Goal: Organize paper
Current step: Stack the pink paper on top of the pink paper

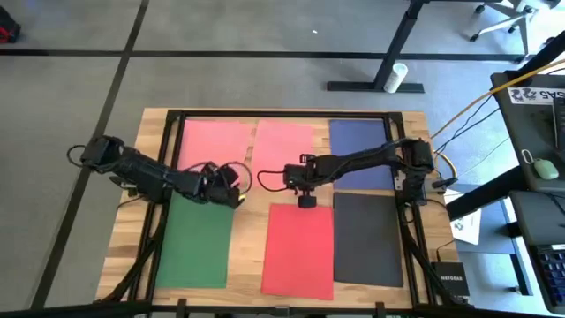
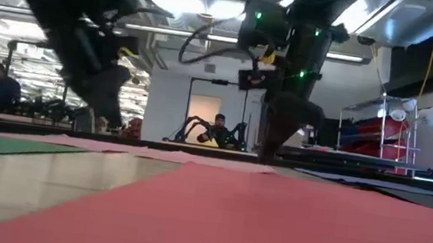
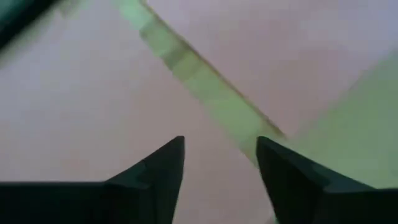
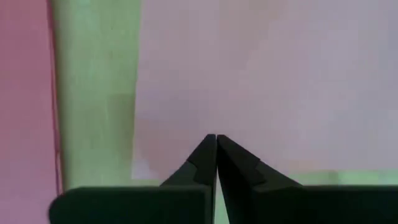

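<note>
Six paper sheets lie flat on the wooden table: two pink (image 1: 214, 141) (image 1: 284, 146) and a navy blue one (image 1: 357, 146) along the far side, green (image 1: 199, 238), red (image 1: 300, 252) and dark grey (image 1: 369, 238) along the near side. My left gripper (image 3: 221, 155) is open, low over the left pink sheet (image 3: 81, 118) beside the wood gap (image 3: 205, 87) between the pink sheets. My right gripper (image 4: 216, 140) is shut, pointing down at the second pink sheet (image 4: 267, 81) close to its near right corner. My right gripper comes from above with shut fingers at the second pink sheet's near edge, by its right corner. In the low view the fingertips (image 2: 275, 149) reach down to sheet level. Whether they touch the paper I cannot tell. The sheet lies flat.
Black frame rails (image 1: 402, 221) run along the table's sides and far edge. A strip of bare wood (image 1: 252, 238) lies between the green and red sheets. Beyond the right edge stand a desk with a mouse (image 1: 547, 168) and a router (image 1: 452, 283).
</note>
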You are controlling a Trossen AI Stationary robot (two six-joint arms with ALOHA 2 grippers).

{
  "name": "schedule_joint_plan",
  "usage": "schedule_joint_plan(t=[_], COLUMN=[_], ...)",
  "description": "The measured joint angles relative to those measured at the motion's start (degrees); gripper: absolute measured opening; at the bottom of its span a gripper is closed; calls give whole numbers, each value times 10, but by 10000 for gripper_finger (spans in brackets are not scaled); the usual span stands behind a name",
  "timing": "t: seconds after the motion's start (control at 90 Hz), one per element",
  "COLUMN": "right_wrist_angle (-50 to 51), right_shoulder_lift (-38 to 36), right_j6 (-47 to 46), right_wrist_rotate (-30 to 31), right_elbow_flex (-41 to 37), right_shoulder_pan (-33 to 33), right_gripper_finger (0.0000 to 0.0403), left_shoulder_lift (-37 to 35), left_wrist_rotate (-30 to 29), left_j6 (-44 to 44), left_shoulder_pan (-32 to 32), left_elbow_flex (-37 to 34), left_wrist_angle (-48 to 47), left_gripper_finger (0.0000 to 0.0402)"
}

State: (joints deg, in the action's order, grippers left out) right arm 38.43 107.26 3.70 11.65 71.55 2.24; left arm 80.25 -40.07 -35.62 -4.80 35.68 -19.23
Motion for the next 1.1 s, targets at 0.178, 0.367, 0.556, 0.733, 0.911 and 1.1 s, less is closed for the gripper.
schedule_joint_plan(t=[0.178, 0.367, 0.556, 0.733, 0.911, 1.1], right_wrist_angle=[21, 33, 35, 37, 37, 38], right_shoulder_lift=[-36, -42, -42, -42, -43, -43], right_j6=[-3, -7, -8, -8, -8, -8], right_wrist_rotate=[3, 8, 8, 8, 8, 8], right_elbow_flex=[0, 0, 0, 0, 0, 0], right_shoulder_pan=[0, 0, 0, 0, 0, 0], right_gripper_finger=[0, 0, 0, 0, 0, 0], left_shoulder_lift=[0, 33, 95, 141, 159, 145], left_wrist_rotate=[47, 160, 220, 225, 219, 180], left_j6=[153, 274, 319, 333, 323, 331], left_shoulder_pan=[96, 199, 249, 269, 287, 292], left_elbow_flex=[0, 0, 0, 0, 1, 1], left_wrist_angle=[149, 252, 295, 306, 294, 254], left_gripper_finger=[36, 2, 0, 0, 0, 0])
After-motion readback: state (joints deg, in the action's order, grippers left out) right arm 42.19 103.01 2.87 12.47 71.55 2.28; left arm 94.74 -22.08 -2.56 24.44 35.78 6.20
